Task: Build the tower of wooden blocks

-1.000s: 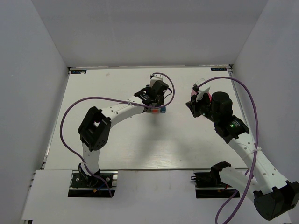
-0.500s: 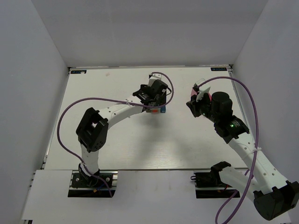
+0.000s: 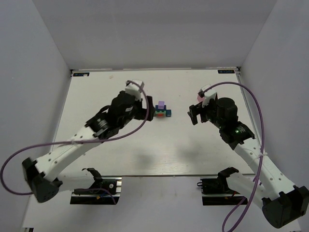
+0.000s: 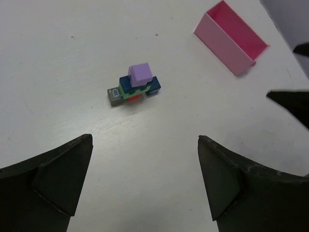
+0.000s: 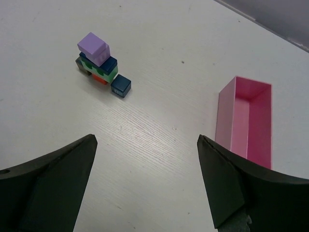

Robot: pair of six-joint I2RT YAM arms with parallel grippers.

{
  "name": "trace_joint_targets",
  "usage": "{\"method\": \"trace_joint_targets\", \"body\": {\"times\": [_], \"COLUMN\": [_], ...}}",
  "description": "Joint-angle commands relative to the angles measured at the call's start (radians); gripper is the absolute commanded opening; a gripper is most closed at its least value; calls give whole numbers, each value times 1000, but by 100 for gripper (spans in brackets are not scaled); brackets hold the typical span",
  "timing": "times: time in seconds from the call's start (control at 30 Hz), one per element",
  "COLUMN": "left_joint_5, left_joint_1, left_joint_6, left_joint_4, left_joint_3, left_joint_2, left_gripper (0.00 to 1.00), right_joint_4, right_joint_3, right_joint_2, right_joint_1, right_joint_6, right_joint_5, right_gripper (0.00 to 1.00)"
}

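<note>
The wood block tower (image 3: 162, 111) stands mid-table as a small stack with a purple cube (image 4: 141, 75) on top, over dark blue and green cubes and an orange-red one at the base. A dark blue cube (image 5: 120, 86) sits on the table against its side. My left gripper (image 4: 145, 140) is open and empty, just left of the tower (image 4: 134, 89) and apart from it. On the tower's right (image 5: 98, 60), my right gripper (image 5: 145, 137) is also open and empty, a short way off.
A pink rectangular box (image 5: 246, 121), open at the top, lies on the table by the right gripper; in the left wrist view the pink box (image 4: 231, 37) is beyond the tower. White walls close in the table (image 3: 116, 154) on three sides.
The left arm has pulled back leftward off the tower and its gripper has opened, leaving the purple cube on top. The right gripper has opened and shifted slightly.
</note>
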Motion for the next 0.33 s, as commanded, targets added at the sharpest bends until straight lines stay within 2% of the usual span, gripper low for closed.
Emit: {"method": "trace_joint_targets", "body": {"times": [0.0, 0.1, 0.3], "left_joint_5": [83, 83, 102], "left_joint_1": [-3, -3, -3], "left_joint_6": [109, 153, 207], "left_joint_4": [-31, -40, 16], "left_joint_3": [-128, -220, -398], "left_joint_2": [-182, -328, -500], "left_gripper": [100, 100, 100], "right_joint_4": [46, 49, 95], "right_joint_3": [-9, -54, -164], "right_joint_2": [-35, -83, -201], "right_joint_1": [-4, -2, -10], "right_joint_6": [21, 17, -44], "right_joint_5": [68, 100, 132], "right_gripper": [90, 90, 90]}}
